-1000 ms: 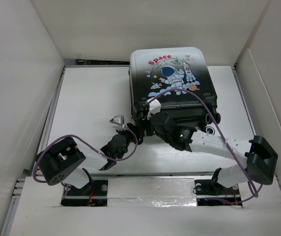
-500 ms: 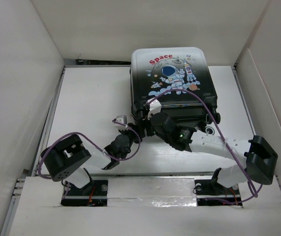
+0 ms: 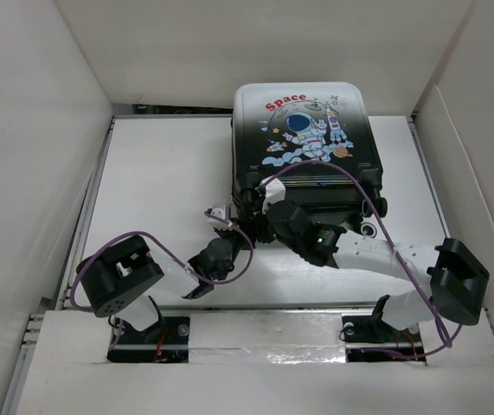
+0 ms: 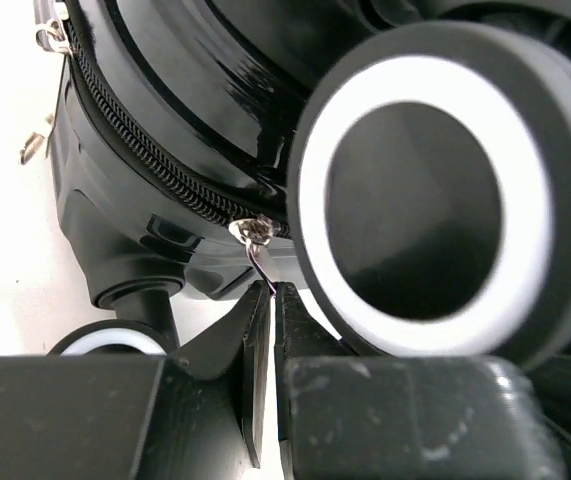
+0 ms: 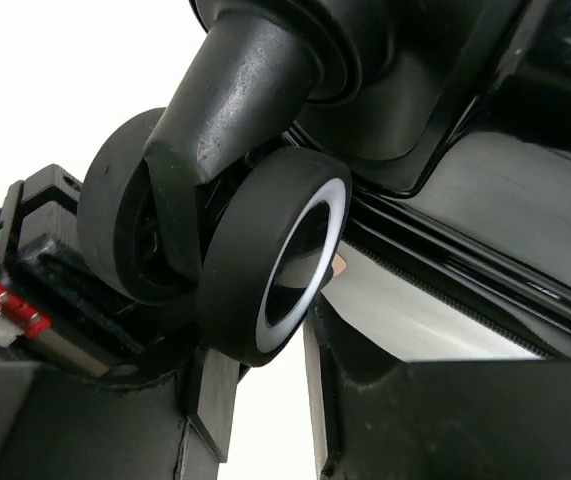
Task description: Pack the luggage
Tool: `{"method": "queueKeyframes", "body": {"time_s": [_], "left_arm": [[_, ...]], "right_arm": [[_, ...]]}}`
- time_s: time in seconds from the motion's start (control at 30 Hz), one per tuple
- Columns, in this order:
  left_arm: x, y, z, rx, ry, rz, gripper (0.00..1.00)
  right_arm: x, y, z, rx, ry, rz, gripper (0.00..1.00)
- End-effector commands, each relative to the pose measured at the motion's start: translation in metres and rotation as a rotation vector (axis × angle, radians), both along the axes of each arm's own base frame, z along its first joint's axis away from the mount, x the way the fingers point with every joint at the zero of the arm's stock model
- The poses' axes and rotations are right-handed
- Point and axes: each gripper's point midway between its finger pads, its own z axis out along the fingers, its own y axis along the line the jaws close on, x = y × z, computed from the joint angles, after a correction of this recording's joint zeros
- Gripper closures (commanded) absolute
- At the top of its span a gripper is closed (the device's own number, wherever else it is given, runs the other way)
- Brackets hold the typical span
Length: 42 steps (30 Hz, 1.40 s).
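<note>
The luggage (image 3: 303,130) lies flat and closed at the back of the table, astronaut print up. My left gripper (image 3: 221,216) is at its near left corner. In the left wrist view the jaws (image 4: 270,292) are shut on a thin zipper pull cord (image 4: 259,262) that hangs from the slider (image 4: 256,232) on the black shell (image 4: 145,150), next to a wheel (image 4: 425,190). My right gripper (image 3: 263,201) is at the near edge. In the right wrist view it (image 5: 262,372) is partly open and still closing by a black wheel (image 5: 275,265) with a white ring.
White walls enclose the table (image 3: 160,173) on the left, back and right. The suitcase's other near wheel (image 3: 369,230) sits beside my right forearm. Purple cables loop over both arms.
The left gripper has moved a little to the right and shut on the zipper pull. The luggage has shifted slightly to the right. The right gripper has stayed by the wheel and is closing.
</note>
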Motion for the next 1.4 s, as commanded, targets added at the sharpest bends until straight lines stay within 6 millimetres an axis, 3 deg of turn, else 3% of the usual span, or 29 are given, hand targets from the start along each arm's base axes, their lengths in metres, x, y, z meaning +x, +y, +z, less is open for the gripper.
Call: {"method": "queueKeyframes", "body": {"time_s": [0.0,0.17,0.23,0.37,0.43,0.57,0.67,0.83,1.0,1.1,1.13,1.17,1.23,1.3,1.37], "left_arm": [[-0.001,-0.013,0.066,-0.162,-0.153,-0.024,1.0],[0.0,0.002,0.053,-0.102,-0.139,0.027,1.0],[-0.002,0.008,0.051,-0.093,-0.138,0.033,1.0],[-0.005,0.012,0.049,-0.075,-0.135,0.026,1.0],[-0.006,0.01,0.051,-0.083,-0.14,0.017,1.0],[-0.007,0.008,0.049,-0.089,-0.141,0.003,1.0],[-0.008,0.008,0.047,-0.095,-0.137,0.002,1.0],[-0.008,0.008,0.044,-0.095,-0.135,0.0,1.0],[-0.007,0.008,0.04,-0.099,-0.136,-0.006,1.0],[-0.008,0.009,0.038,-0.11,-0.131,-0.018,1.0],[-0.006,0.011,0.038,-0.111,-0.133,-0.013,1.0],[-0.006,0.012,0.036,-0.107,-0.13,-0.015,1.0],[-0.005,0.015,0.038,-0.112,-0.135,-0.01,1.0],[-0.003,0.018,0.039,-0.113,-0.14,-0.004,1.0],[0.0,0.02,0.041,-0.109,-0.145,0.007,1.0]], "right_arm": [[0.012,0.012,0.043,0.138,-0.09,-0.007,0.76],[0.014,0.007,0.052,0.136,-0.115,-0.028,0.88],[0.013,0.004,0.057,0.145,-0.123,-0.03,0.84],[0.005,-0.003,0.063,0.131,-0.12,-0.022,0.05],[0.002,-0.001,0.068,0.13,-0.121,-0.012,0.0],[0.004,-0.003,0.081,0.149,-0.141,-0.028,0.0],[0.005,0.006,0.084,0.141,-0.138,-0.019,0.0],[0.016,0.024,0.064,0.116,-0.088,-0.045,0.0],[0.03,0.036,0.062,0.126,-0.081,-0.095,0.0],[0.034,0.03,0.042,0.077,-0.047,-0.178,0.06],[0.035,0.028,0.04,0.079,-0.052,-0.19,0.1],[0.039,0.029,0.046,0.117,-0.077,-0.207,0.25],[0.038,0.021,0.045,0.127,-0.094,-0.217,0.35],[0.039,0.017,0.054,0.151,-0.122,-0.227,0.62],[0.038,0.012,0.053,0.139,-0.13,-0.239,0.74]]}}
